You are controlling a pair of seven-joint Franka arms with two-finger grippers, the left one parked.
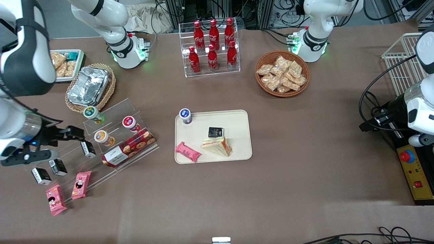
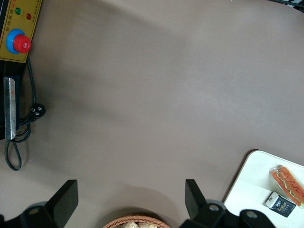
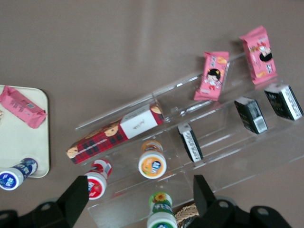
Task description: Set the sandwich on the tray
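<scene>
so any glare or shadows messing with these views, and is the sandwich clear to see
Front view: sharp, sandwich plain on the tray, glare on the foil container. Right wrist view: open gripper above the clear rack, which glints. Left wrist view: soft shadows.

- I see a brown table [image 1: 305,176].
- On it: cream tray [image 1: 237,118] mid-table; clear stepped rack [image 1: 112,112] and foil container's wicker basket [image 1: 110,88] toward working arm's end; cola rack [image 1: 184,51]; snack basket [image 1: 262,86].
- My gripper [image 1: 79,134], open, hovers over the stepped rack.
</scene>
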